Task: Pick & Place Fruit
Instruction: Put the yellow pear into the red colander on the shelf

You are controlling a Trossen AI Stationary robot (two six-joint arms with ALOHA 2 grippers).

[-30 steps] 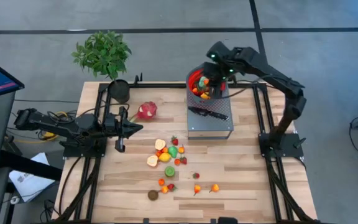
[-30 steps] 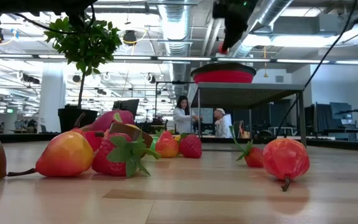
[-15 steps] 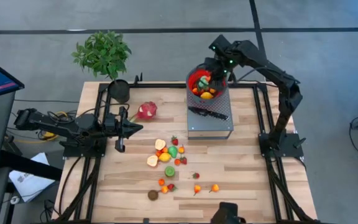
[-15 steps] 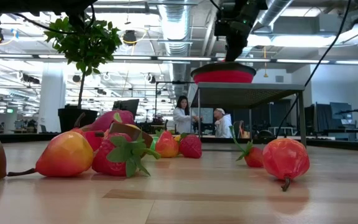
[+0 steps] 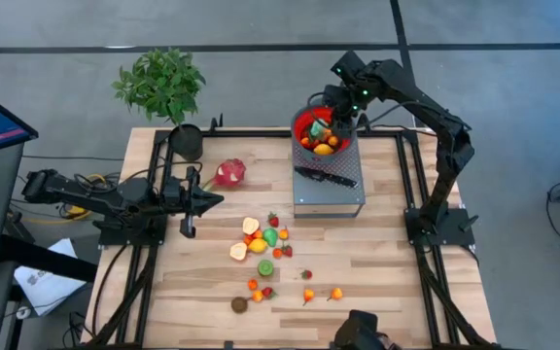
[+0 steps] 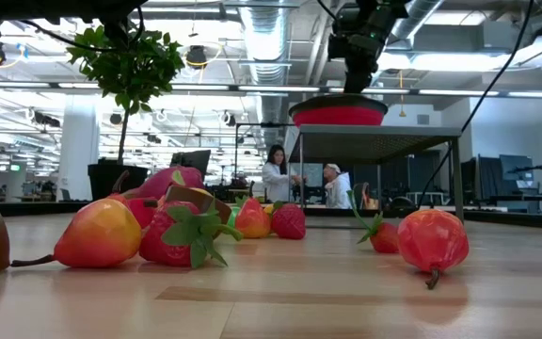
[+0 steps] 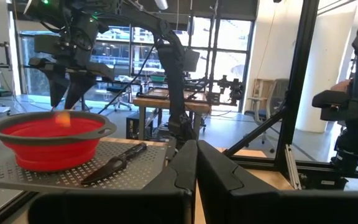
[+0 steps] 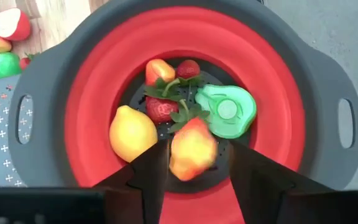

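As a drop is judged intended, the right gripper (image 8: pixel 192 163) is held over the red bowl (image 8: pixel 73 118) | fingers parted, orange-yellow fruit (image 8: pixel 192 149) between them, grip uncertain | left gripper (image 5: pixel 202 201) closed, empty, parked.

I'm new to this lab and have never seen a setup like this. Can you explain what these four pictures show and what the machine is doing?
It is a robot with two dark arms at a wooden table, each ending in a two-finger gripper. One picture looks straight down, one looks level across the tabletop, and two come from cameras on the arms' wrists.

The right gripper hangs over a red bowl that stands on a grey metal stand beside a knife. Its fingers are apart, and an orange-red fruit shows between them, just above the lemon, strawberries and green fruit already in the bowl. Whether it is held or dropping, I cannot tell.

The left gripper waits shut at the table's left edge. More small toy fruit lies mid-table, a dragon fruit farther back, near a potted plant.
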